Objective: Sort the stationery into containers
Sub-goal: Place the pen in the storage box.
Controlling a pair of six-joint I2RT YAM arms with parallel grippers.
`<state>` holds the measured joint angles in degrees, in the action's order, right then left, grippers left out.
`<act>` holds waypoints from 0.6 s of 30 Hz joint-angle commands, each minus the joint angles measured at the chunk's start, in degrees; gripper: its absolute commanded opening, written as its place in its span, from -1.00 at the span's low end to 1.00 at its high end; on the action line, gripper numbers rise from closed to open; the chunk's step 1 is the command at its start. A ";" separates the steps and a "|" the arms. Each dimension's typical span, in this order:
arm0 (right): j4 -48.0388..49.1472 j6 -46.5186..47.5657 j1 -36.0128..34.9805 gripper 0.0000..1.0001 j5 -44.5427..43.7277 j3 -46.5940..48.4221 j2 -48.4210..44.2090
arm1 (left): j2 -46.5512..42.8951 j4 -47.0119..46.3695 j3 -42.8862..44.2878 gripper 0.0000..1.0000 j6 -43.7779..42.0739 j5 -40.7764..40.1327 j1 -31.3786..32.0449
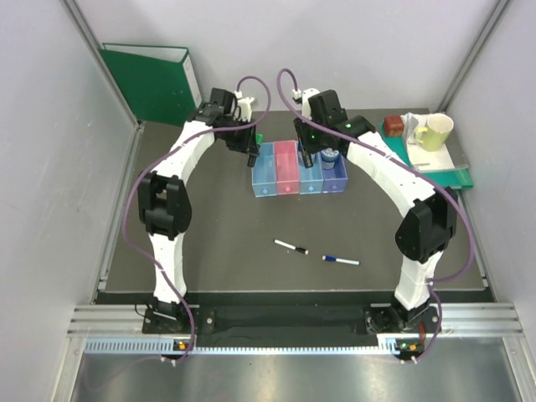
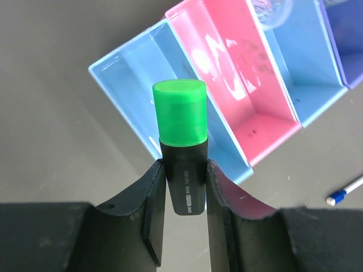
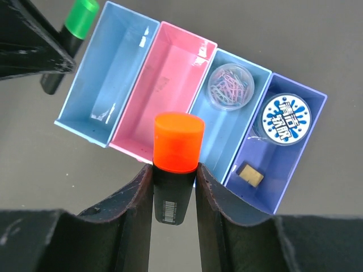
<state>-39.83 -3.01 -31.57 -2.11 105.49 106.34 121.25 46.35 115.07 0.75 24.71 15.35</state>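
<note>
Round blue-white tub (image 3: 286, 119) binned; left end effector (image 2: 185, 165) grips green-capped black highlighter (image 2: 180, 141), right end effector (image 3: 174, 170) grips orange-capped black highlighter (image 3: 178, 144) over translucent plastic bins (image 3: 159, 96); two thin white pens (image 1: 291, 246) remain.

Green binder (image 1: 151, 84): stands upright in the far left corner, against the back wall. Dark surface (image 1: 226, 234): matt grey, enclosed by pale walls on three sides. Teal tray (image 1: 459, 177): lies at the far right edge of the surface. On the tray: yellow-green mug (image 1: 433, 131), upright; red-brown block (image 1: 394, 126), just beside the mug; white sheet (image 1: 440, 159), lying flat near the mug.
</note>
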 commanded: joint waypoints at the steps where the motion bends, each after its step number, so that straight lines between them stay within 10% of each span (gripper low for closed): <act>1: 2.13 0.63 0.37 -0.94 -0.44 3.93 0.27 | 3.10 -5.47 2.88 -1.00 3.46 2.71 0.20; 7: 2.65 0.98 0.37 -0.94 -0.18 6.48 1.23 | 7.68 -7.32 4.81 -0.98 4.34 2.98 0.29; 18: 3.01 0.81 -0.42 -0.94 1.67 10.08 5.10 | 8.04 -8.20 4.21 0.34 3.99 2.71 0.20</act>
<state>-38.65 -2.48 -31.40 -1.41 111.94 109.80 130.78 40.97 117.97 4.67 26.52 15.42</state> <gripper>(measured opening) 0.310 0.605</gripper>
